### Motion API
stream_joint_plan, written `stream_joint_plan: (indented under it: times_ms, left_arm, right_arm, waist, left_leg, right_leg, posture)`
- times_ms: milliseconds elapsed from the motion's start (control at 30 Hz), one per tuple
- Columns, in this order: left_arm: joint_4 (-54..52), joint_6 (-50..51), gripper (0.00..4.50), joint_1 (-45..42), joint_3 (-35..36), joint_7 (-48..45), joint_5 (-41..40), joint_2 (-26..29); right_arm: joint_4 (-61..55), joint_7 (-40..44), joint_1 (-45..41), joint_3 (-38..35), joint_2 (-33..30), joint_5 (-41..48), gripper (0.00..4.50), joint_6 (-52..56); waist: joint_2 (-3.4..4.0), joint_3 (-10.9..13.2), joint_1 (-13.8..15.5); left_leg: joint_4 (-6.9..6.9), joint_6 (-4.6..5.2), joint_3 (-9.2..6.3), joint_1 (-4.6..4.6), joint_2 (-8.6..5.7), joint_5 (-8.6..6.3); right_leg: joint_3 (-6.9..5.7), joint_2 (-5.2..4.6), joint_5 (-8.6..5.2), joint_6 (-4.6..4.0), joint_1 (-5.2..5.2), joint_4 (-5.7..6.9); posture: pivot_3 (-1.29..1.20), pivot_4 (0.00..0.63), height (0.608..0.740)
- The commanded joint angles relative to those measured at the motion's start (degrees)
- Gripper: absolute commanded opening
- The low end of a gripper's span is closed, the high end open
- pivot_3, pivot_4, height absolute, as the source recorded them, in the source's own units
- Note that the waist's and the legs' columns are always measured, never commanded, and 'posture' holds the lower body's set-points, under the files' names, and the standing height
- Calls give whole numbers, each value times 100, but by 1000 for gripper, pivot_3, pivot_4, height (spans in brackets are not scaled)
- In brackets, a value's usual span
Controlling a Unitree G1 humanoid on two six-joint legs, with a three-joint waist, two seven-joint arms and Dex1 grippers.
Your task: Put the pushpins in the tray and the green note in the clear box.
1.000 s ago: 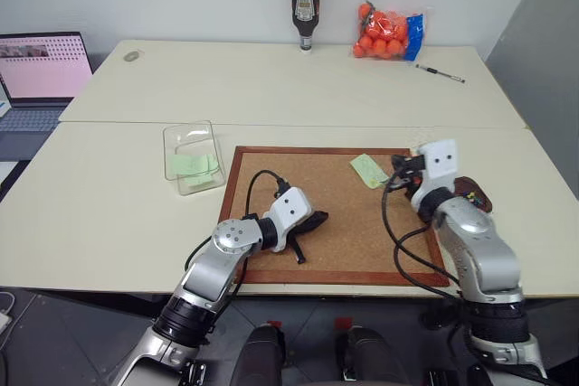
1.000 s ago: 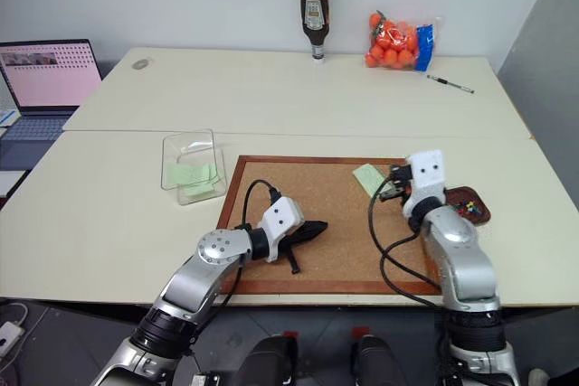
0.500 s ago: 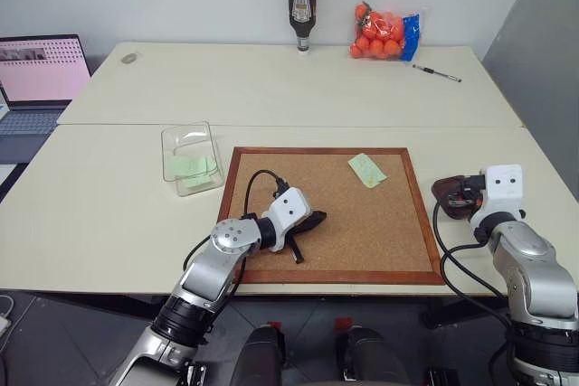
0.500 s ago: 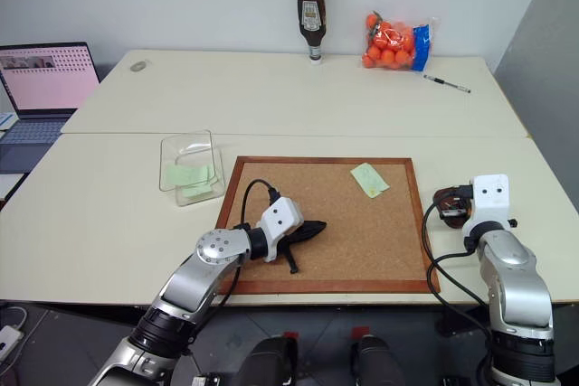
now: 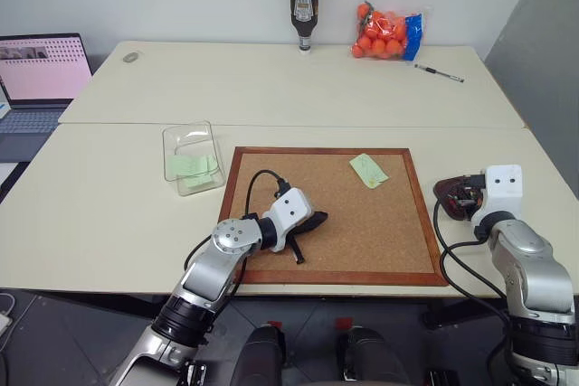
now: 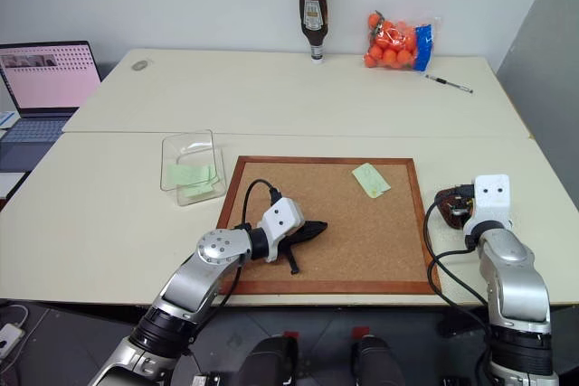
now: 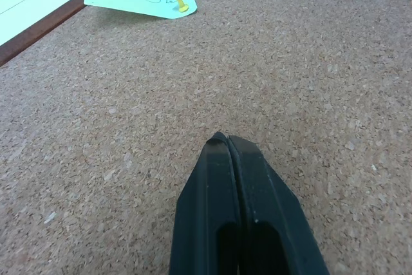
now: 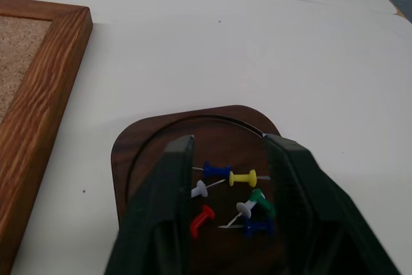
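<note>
Head views: corkboard on the pale surface, a green note near its far right corner, clear box left of it holding green slips.

Left wrist view: left gripper pressed together over cork; a yellow pushpin pierces that scribbled note.

Right wrist view: right gripper spread above the tray, where red, blue, yellow, white and green pushpins lie.

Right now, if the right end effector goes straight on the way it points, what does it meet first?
Probably the tray holding the pushpins; the open right end effector hovers just above it, though depth is unclear.
</note>
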Motion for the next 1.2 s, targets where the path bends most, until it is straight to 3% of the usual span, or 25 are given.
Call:
stream_joint_plan:
  times_ms: [33,200,400,767,1167,1200]
  left_arm:
    - [342,160,0,195,-286,-113,190,59]
    - [345,156,0,190,-283,-127,186,71]
    - [350,155,0,178,-290,-127,191,70]
    - [395,153,0,120,-293,-117,191,50]
    - [334,187,0,173,-269,-80,197,54]
    - [332,186,0,175,-270,-78,198,54]
  right_arm:
    - [-446,-35,-39,-172,12,94,2418,23]
    - [-833,161,-67,-42,161,383,2418,20]
    - [-1096,826,-16,781,188,651,2418,-34]
    - [-31,1209,-766,1787,358,447,2418,-443]
    - [829,1201,-1172,1796,553,357,2418,-689]
    - [848,1207,-1179,1788,551,358,2249,-698]
  waist:
    - [0,0,0]
    - [0,0,-1]
    - [0,0,-2]
    - [-4,1,-1]
    - [-4,1,8]
    - [-4,0,8]
  left_leg:
    - [0,0,0,0,0,0]
    - [0,0,-2,0,1,0]
    - [0,0,-4,1,2,0]
    - [0,0,-8,1,1,0]
    - [1,1,-3,-1,1,0]
    - [1,1,-3,-1,1,0]
  right_leg:
    - [1,0,0,0,0,0]
    - [-1,0,0,0,0,0]
    - [-2,0,0,0,0,0]
    - [-2,0,1,1,1,-2]
    - [-2,1,1,2,1,-1]
    - [-2,0,1,2,1,-1]
  posture:
    - [0,150,740]
    - [0,150,740]
    - [0,150,740]
    - [0,150,740]
    - [0,150,740]
    - [0,150,740]
